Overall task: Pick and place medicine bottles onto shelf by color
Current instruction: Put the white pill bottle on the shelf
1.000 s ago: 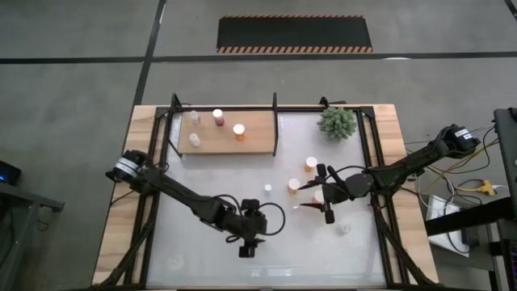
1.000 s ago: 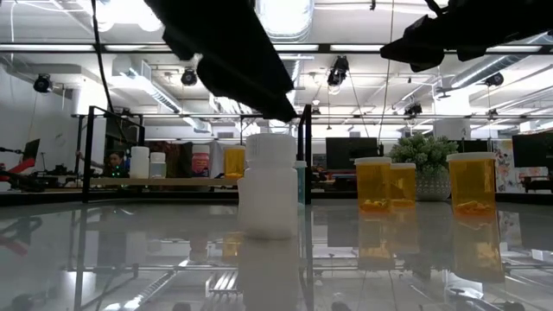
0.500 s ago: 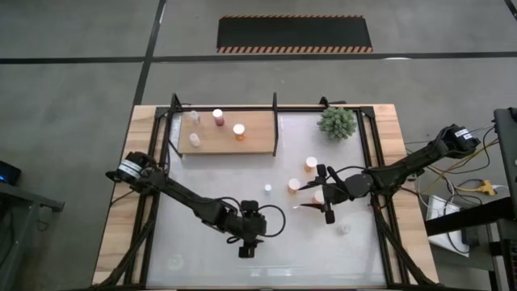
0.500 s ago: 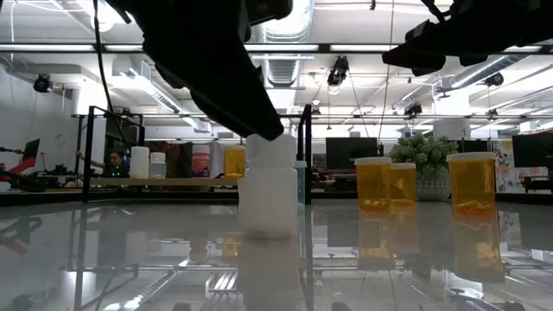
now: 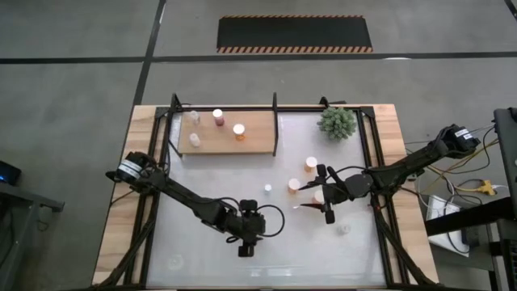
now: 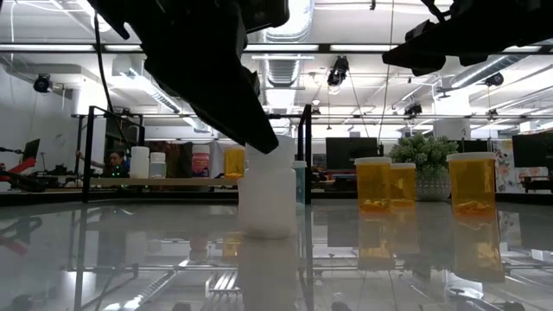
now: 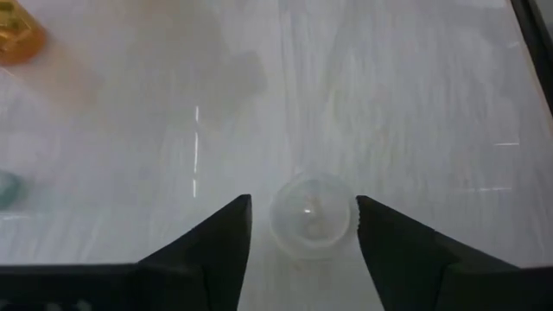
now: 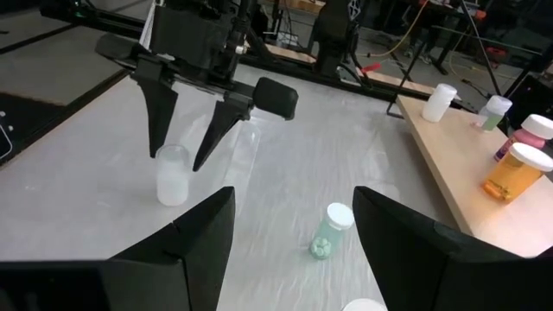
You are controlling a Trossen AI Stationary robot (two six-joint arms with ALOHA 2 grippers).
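A white medicine bottle (image 7: 311, 218) stands upright on the white table near its front edge, also seen in the low view (image 6: 270, 194) and the right wrist view (image 8: 172, 177). My left gripper (image 7: 302, 200) is open and slants down over it, one finger on each side of the cap, with a thin gap on both sides. My right gripper (image 5: 325, 194) hangs open above three orange bottles (image 5: 294, 184) at the table's right. The shelf (image 5: 242, 144) at the far left bears several bottles (image 5: 239, 129). In the high view my left gripper (image 5: 245, 247) hides the white bottle.
A small teal bottle (image 8: 328, 231) stands mid-table between the arms. A pale bottle (image 5: 345, 229) stands near the right frame bar. A green plant (image 5: 338, 121) stands at the far right. Black frame bars (image 5: 276, 125) edge the shelf and table.
My left gripper has sunk a little, so that its fingers now reach down beside the white bottle's cap. The bottle has stayed where it was.
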